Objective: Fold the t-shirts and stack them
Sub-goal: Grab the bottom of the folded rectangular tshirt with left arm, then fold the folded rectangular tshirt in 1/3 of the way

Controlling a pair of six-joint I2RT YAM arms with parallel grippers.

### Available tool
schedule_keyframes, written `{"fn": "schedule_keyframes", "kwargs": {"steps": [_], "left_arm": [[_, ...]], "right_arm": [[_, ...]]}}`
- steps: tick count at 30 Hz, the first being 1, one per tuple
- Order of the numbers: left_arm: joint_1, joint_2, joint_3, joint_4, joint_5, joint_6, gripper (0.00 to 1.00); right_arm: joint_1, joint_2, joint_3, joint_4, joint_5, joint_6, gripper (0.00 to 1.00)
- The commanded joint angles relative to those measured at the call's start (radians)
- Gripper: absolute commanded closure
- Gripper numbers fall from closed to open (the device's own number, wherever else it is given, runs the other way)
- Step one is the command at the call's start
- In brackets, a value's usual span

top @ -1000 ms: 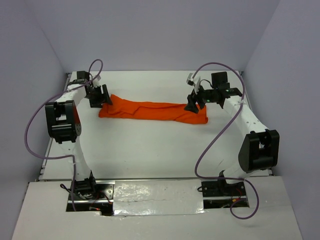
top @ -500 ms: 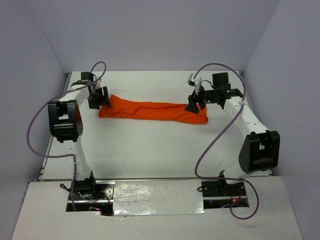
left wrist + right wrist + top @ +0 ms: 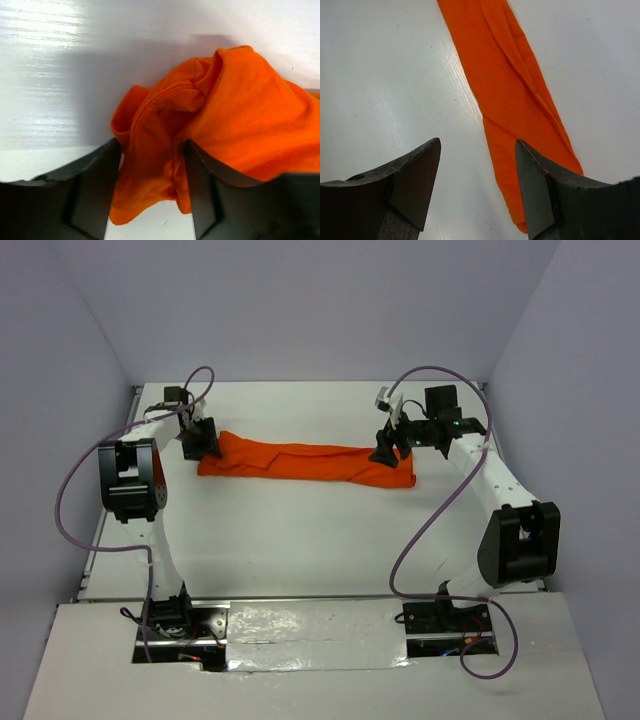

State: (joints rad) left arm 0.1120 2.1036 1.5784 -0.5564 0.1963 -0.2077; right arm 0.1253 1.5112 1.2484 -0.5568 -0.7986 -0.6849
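Note:
The orange t-shirt (image 3: 300, 460) lies on the white table (image 3: 300, 540) as a long narrow strip running left to right. My left gripper (image 3: 207, 440) is at its left end. In the left wrist view the bunched shirt end (image 3: 240, 110) sits between the parted fingers of the left gripper (image 3: 151, 145), resting on the table. My right gripper (image 3: 384, 452) hovers over the shirt's right end. In the right wrist view it (image 3: 478, 142) is open and empty, with the shirt strip (image 3: 505, 85) passing under its right finger (image 3: 540, 200).
Grey walls (image 3: 320, 310) close in the table at the back and sides. The arm bases (image 3: 180, 620) stand at the near edge on a shiny strip. Purple cables (image 3: 70, 500) loop beside each arm.
The left arm's elbow has shifted and its gripper has turned slightly at the shirt's left end. The shirt and the right arm look unchanged.

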Motion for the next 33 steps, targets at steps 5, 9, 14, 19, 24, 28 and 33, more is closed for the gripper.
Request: {"fn": "schedule_keyframes", "kwargs": {"steps": [5,9,14,19,24,28,33], "left_arm": [[0.0,0.026,-0.008,-0.013,-0.017,0.019,0.52],[0.0,0.021,0.0,-0.014,-0.001,0.013,0.74],[-0.003,-0.046,0.003,0.004,0.044,-0.004,0.95],[-0.029,-0.18,-0.035,0.047,0.109,-0.039,1.0],[-0.087,-0.284,-0.046,0.058,0.111,-0.055,1.0],[-0.161,-0.315,-0.037,0.043,0.094,-0.058,1.0],[-0.259,-0.315,-0.034,0.039,0.101,-0.084,1.0]], "right_arm": [[-0.01,-0.051,-0.012,0.038,-0.03,0.008,0.31],[-0.009,-0.054,-0.015,0.038,-0.031,0.01,0.31],[-0.01,-0.065,-0.023,0.037,-0.031,0.005,0.31],[-0.01,-0.075,-0.032,0.038,-0.036,0.007,0.31],[-0.01,-0.082,-0.038,0.04,-0.044,0.01,0.31],[-0.01,-0.089,-0.044,0.041,-0.045,0.01,0.31],[-0.01,-0.101,-0.056,0.047,-0.045,0.013,0.31]]}}
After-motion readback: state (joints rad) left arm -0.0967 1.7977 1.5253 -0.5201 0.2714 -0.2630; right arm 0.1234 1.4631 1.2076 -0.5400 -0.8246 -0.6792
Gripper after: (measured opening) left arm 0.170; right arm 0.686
